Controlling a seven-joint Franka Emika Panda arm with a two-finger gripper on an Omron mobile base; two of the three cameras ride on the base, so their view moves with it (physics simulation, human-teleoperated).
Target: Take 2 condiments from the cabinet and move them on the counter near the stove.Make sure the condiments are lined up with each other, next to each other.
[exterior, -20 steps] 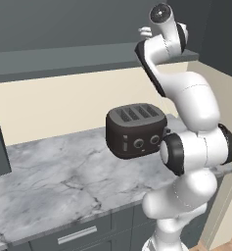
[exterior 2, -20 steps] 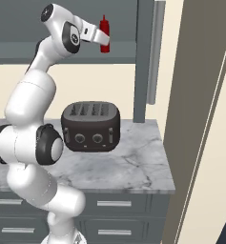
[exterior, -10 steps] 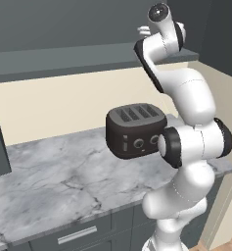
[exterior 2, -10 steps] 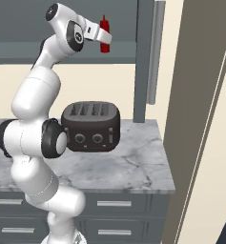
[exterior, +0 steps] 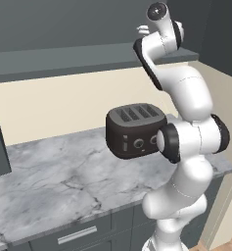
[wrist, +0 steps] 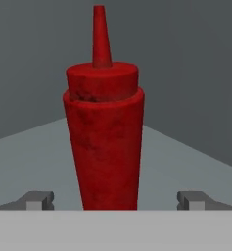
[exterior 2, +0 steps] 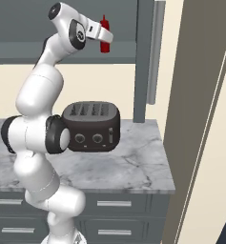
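Red squeeze bottle (wrist: 104, 142) stands upright on the grey cabinet shelf (wrist: 186, 157), nozzle pointing to 12 o'clock in the hand view, centred between the spread fingertips (wrist: 38, 199) of the end effector (wrist: 115, 200), which touch nothing. In the right base view the bottle (exterior 2: 104, 40) sits above the black toaster (exterior 2: 92, 125) on the marble desk (exterior 2: 138, 164)

Kitchen setting: cream wall (exterior: 63, 108) behind the worktop; a black four-slot toaster (exterior 2: 93, 125) near its right end; a tall beige panel (exterior 2: 200, 119) at far right; a patch of wooden floor (exterior: 224, 243) below. Lighting is even.
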